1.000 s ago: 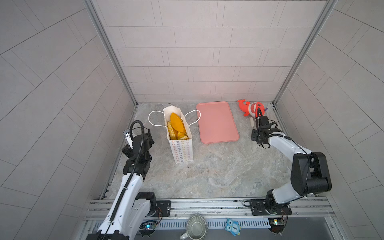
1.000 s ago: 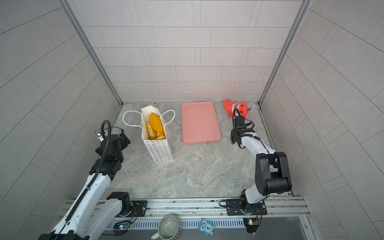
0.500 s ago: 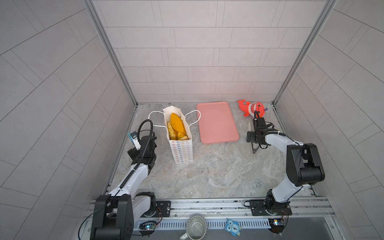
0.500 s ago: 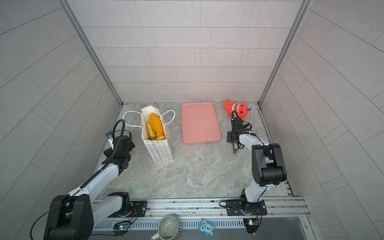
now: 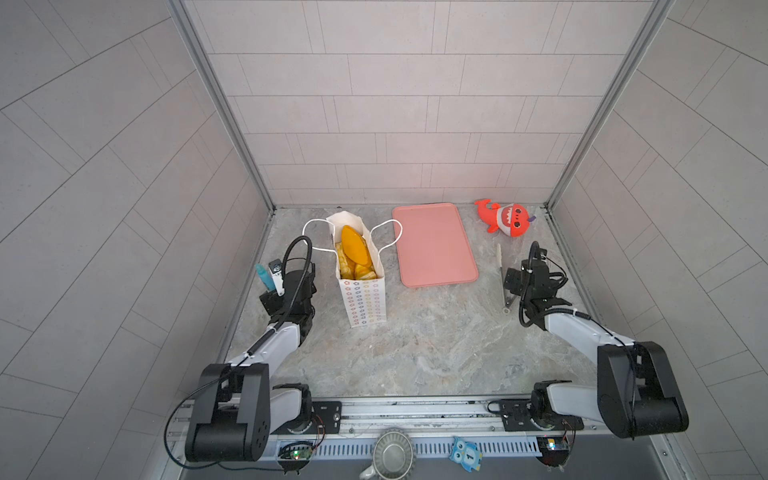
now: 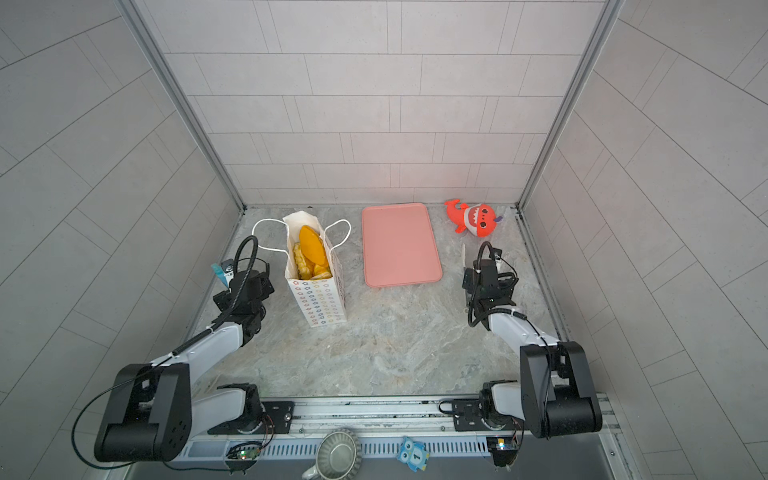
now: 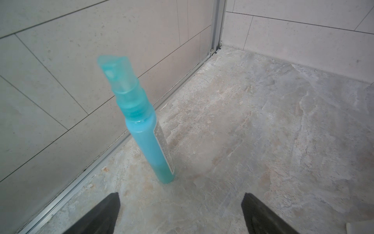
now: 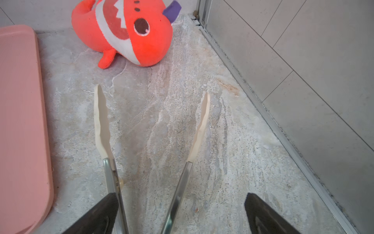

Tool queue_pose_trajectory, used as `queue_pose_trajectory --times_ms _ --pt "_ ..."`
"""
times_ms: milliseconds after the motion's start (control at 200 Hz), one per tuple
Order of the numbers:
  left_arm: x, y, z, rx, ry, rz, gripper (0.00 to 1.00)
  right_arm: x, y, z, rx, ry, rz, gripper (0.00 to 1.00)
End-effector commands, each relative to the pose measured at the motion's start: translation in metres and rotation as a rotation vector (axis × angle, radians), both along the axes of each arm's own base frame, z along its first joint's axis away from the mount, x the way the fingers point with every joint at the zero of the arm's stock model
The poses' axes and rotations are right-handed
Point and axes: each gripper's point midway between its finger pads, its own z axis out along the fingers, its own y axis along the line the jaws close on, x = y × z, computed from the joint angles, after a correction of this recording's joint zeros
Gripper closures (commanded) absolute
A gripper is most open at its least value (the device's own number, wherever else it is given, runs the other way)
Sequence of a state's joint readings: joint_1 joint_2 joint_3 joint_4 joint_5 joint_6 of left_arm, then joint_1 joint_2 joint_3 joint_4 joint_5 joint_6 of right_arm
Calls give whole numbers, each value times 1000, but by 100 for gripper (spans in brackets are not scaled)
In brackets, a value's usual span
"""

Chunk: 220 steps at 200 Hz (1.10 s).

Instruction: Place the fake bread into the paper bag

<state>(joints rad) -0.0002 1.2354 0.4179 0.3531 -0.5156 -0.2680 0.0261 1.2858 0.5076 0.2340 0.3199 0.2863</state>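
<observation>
Finding: one legible mark. The numeral "1" stands on the blue owl-shaped tag on the slotted front strip, visible in both top views. The label strip on the teal spray bottle is blurred and unreadable.

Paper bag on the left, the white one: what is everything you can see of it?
The paper bag is white, tall and narrow, standing upright on the marbled table with its mouth open. Its near narrow side shows rows of small coloured flowers. Two white cord handles droop outward, one each side. Glossy yellow fake bread shows inside, an orange loaf on top. A pink tray lies beside it, clear of its body.
</observation>
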Motion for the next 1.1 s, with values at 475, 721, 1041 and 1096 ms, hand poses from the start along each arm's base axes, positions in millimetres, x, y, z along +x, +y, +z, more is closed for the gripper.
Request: queue_pose_trajectory --times_ms 475,721,1041,1096 --pt "52 -40 -20 72 -109 -250 0 20 29 -7 -171 -281 232 1" --pt "60 -44 -22 104 -95 -264 0 37 30 -8 -205 -205 201 1" --pt "60 -44 -22 102 -92 -264 0 36 30 -7 -211 -217 200 1" --pt "60 -44 -22 103 -90 -264 0 35 30 -7 -212 -215 201 1"
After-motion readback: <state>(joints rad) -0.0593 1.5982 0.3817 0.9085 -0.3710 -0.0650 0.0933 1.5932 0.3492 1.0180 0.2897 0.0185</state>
